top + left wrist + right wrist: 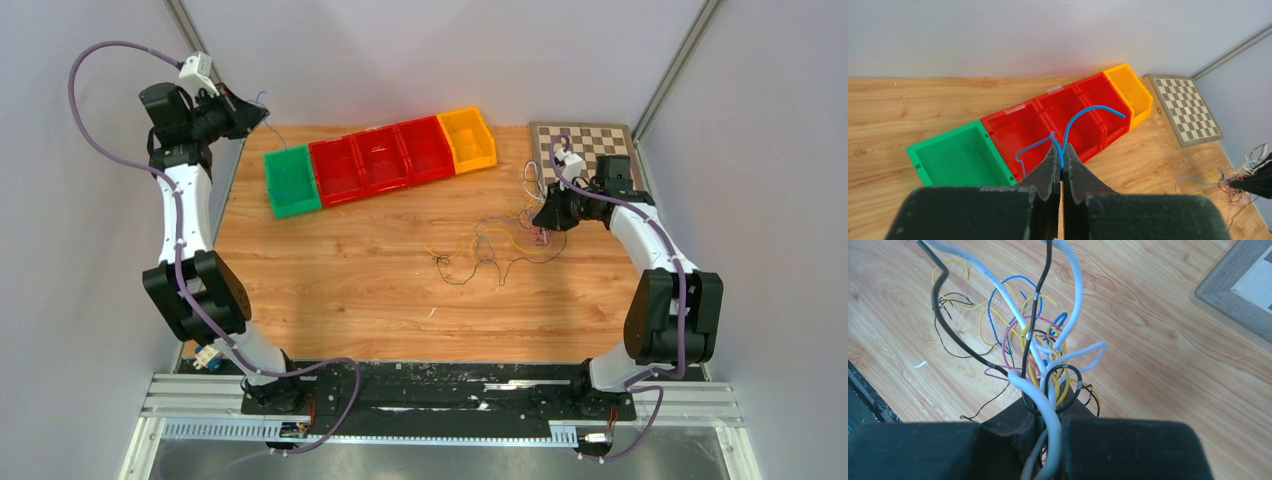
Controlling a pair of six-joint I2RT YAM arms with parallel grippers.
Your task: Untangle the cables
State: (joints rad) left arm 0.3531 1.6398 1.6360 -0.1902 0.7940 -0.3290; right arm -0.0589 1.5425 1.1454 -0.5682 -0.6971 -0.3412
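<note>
1. L gripper (1062,152) is clamped on one thin blue wire (1088,112) and held high over the far-L corner of the table (330,290), beside the green bin (291,180).
2. R gripper (1045,407) is closed on a bundle of white, black & yellow cables (1038,350), low over the wood.
3. Rest of the tangle (490,248) is seen lying on the table's R half, near the chessboard (585,140).

Bright, even, diffuse light is cast from above. Soft shadows are seen on the table (350,290) beside the left arm (185,215) and right arm (650,250). A red tint from the bins (1068,115) is reflected on the wall (1048,35). In both wrist views the near fingers (1047,177) are rendered blurred.
</note>
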